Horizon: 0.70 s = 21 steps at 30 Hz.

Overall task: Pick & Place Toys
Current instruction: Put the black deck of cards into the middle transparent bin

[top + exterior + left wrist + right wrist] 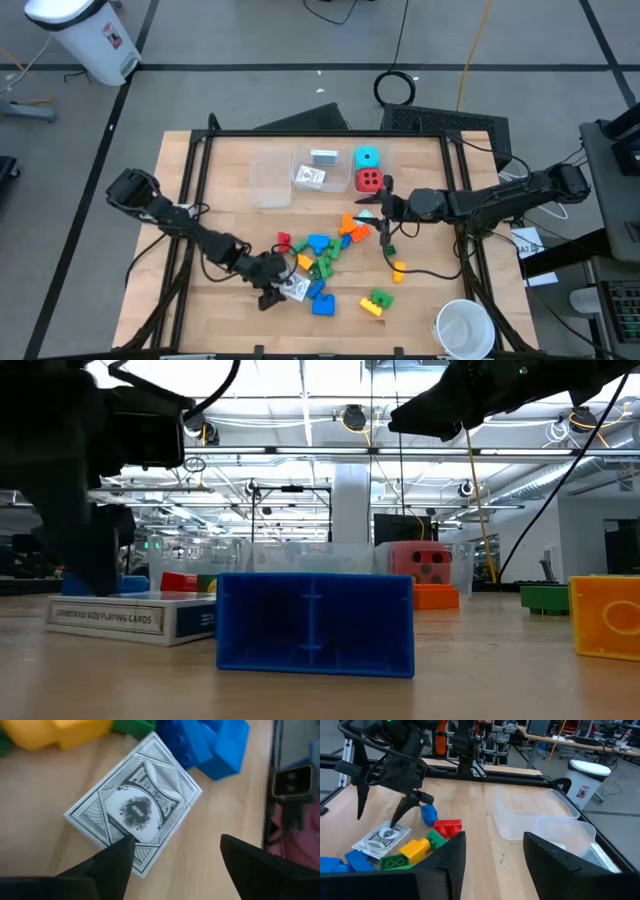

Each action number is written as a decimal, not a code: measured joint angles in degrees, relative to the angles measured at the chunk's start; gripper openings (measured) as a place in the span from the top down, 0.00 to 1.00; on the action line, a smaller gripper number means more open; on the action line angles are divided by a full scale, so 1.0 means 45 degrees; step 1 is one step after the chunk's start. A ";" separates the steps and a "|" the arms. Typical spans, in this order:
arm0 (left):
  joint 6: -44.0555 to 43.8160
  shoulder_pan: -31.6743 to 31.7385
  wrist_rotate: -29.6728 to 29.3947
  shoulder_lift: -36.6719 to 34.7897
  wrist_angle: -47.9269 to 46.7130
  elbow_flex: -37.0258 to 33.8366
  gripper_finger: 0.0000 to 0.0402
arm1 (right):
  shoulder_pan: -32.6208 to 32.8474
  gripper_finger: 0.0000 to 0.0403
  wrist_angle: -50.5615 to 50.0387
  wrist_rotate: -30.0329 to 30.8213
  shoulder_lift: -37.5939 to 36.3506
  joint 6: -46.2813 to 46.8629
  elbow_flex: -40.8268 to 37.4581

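A white patterned card box [135, 810] lies flat on the table beside blue bricks [215, 745]; it also shows in the high view [296, 288] and the low view [130, 618]. My left gripper [272, 292] is open, low over the box, one finger over its near edge and the other off it. My right gripper [372, 205] is open and empty, raised above the table's middle right, near the red die [369, 181] and the cyan die [368, 158]. A heap of coloured bricks [325, 250] lies in the table's middle. My left gripper comes at the card box from above, pointing down. One fingertip [120, 852] stands over the box's near edge [131, 836]; the other finger [240, 852] stands off the box over bare table. I cannot tell whether the fingertip touches the box, which lies flat.
Three clear bins [271, 185] stand at the far middle, one holding cards [312, 177]. A white cup [464, 328] stands at the near right corner. Loose bricks lie near the front: blue [322, 303], green and yellow [378, 302], yellow [398, 268].
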 joint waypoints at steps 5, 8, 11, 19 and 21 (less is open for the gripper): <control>0.3780 0.0246 0.0412 -0.0294 0.0926 0.0198 0.26 | 0.0003 0.59 0.0027 -0.0002 0.0000 0.0006 0.0000; 0.5477 0.0246 -0.0411 -0.0452 -0.0795 0.0804 0.28 | 0.0008 0.59 0.0031 -0.0002 0.0000 0.0006 0.0000; 0.6437 0.0222 -0.2104 -0.0467 -0.2956 0.2117 0.30 | 0.0003 0.59 0.0039 0.0003 0.0000 -0.0005 0.0002; 0.8523 0.0078 -0.3348 0.0156 -0.5505 0.4706 0.35 | 0.0003 0.60 0.0096 0.0016 0.0000 -0.0141 0.0005; 0.8514 0.0192 -0.3004 0.0237 -0.5491 0.4816 0.35 | 0.0003 0.60 0.0114 0.0020 0.0000 -0.0139 0.0005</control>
